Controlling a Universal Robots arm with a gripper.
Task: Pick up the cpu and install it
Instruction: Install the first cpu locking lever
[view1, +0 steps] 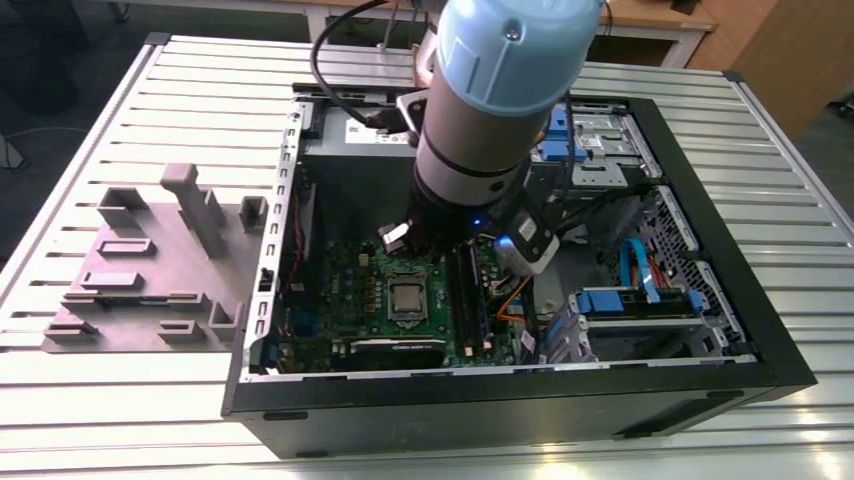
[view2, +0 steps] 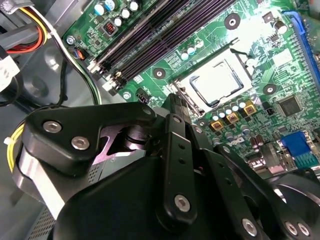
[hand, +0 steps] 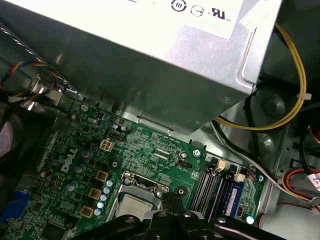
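Observation:
The cpu (view1: 407, 296) is a small silver-grey square lying flat in the socket on the green motherboard (view1: 350, 300), inside the open computer case (view1: 694, 230). In both wrist views the cpu (view2: 218, 80) (hand: 133, 205) sits within the socket's metal frame. My gripper (view2: 173, 101) hangs over the board just beside the socket. Its black fingers meet at one narrow tip with nothing between them. The gripper (hand: 170, 198) tip stands next to the cpu's edge, between the socket and the memory slots (hand: 210, 192).
The silver power supply box (hand: 150, 60) sits close by the arm (view1: 494, 110). Yellow and coloured cables (hand: 295, 90) run along the case wall. Blue drive brackets (view1: 641, 300) fill the case at the exterior view's right. A grey fixture plate (view1: 147, 270) lies on the slatted table outside.

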